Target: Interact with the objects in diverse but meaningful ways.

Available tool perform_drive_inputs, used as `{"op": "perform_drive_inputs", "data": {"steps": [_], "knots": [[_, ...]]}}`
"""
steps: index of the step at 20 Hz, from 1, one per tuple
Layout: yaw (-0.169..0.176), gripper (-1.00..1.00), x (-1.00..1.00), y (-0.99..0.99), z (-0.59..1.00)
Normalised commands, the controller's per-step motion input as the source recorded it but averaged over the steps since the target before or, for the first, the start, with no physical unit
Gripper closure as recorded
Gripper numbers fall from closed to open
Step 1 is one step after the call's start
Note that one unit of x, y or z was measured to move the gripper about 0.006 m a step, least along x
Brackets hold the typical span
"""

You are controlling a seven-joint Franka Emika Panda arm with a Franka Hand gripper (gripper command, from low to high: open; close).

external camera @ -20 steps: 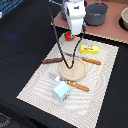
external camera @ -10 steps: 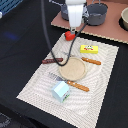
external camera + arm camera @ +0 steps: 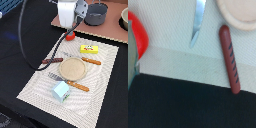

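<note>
While end effector [image 3: 70, 31] hovers over glossy round tomato [image 3: 70, 36], grip state unclear; ridged brown sausage [image 3: 230, 59] on woven mat [image 3: 40, 82].

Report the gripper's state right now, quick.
Gripper: cannot be told; its fingers are hidden behind the white body, just above the red tomato-like ball. No grasp is visible.
</note>
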Motion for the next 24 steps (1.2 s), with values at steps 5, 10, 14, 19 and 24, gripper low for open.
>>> {"op": "perform_drive_inputs", "data": {"steps": [5, 10, 14, 19, 24], "knots": [[-0.054, -1.00, 0.61, -0.67, 0.35], [-0.132, -1.00, 0.58, -0.43, 0.33], [-0.137, -1.00, 0.59, -0.40, 0.23], [-0.152, -1.00, 0.54, -0.38, 0.18], [-0.128, -1.00, 0.49, -0.46, 0.03]]}}
